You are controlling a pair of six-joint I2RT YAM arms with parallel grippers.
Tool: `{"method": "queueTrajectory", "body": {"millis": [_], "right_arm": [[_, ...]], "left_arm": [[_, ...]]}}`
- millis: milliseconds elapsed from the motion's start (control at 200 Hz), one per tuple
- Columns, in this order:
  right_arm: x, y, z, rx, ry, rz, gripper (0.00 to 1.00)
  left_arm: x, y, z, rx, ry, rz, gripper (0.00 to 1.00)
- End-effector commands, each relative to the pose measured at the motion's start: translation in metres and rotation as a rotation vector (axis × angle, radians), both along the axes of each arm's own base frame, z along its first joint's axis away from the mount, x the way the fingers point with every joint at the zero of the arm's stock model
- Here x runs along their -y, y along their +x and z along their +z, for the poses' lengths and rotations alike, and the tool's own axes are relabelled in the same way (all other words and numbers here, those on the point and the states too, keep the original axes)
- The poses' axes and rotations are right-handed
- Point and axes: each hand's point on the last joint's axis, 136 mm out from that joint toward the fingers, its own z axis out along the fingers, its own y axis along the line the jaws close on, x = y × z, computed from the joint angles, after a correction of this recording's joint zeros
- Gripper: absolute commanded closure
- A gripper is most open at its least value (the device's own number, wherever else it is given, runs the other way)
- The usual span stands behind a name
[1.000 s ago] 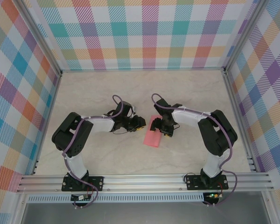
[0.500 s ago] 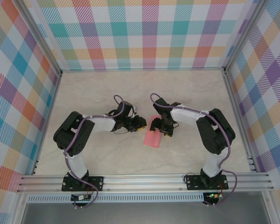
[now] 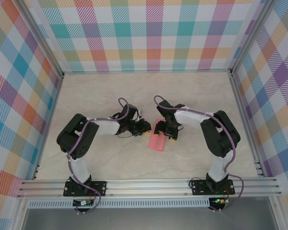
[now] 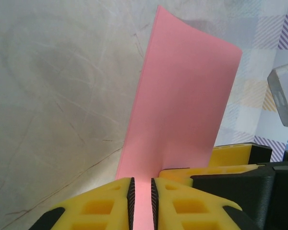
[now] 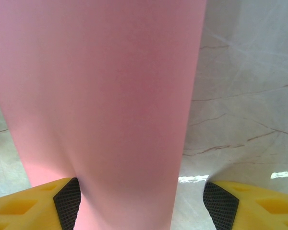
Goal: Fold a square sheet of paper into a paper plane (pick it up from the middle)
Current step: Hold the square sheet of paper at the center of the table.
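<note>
Middle of the pale marbled table [image 3: 101, 91], and both arms are crowded in on the square sheet of paper [image 3: 157, 140], which sits right between the two wrists. From the left wrist the pink sheet lies on the tabletop as a long, slanted panel, and its lower edge runs down into the slit of the left gripper [image 4: 141, 194]. Those yellow fingers [image 4: 101, 206] are almost together, with just a sliver of pink between them. Whether they're truly biting the paper, I can't tell. Over on the right gripper [image 5: 139, 203], the jaws are spread wide. The sheet lies between them, up against one black pad [image 5: 67, 201], with bare table showing before the other. That one's open, nothing pinched
</note>
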Motion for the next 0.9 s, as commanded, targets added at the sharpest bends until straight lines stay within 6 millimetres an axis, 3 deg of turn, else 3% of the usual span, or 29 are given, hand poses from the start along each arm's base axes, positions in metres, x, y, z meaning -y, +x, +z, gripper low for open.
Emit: {"method": "queueTrajectory", "body": {"millis": [0,895], "right_arm": [[0.005,-0.035,-0.064,-0.152,-0.047,0.01,0.26],[0.0,-0.038,-0.072,-0.167,-0.016,0.019,0.26]], "left_arm": [[0.014,-0.005,0.003,-0.009,-0.029,-0.044,0.84],[0.025,-0.016,-0.021,-0.081,-0.001,-0.123,0.92]]}}
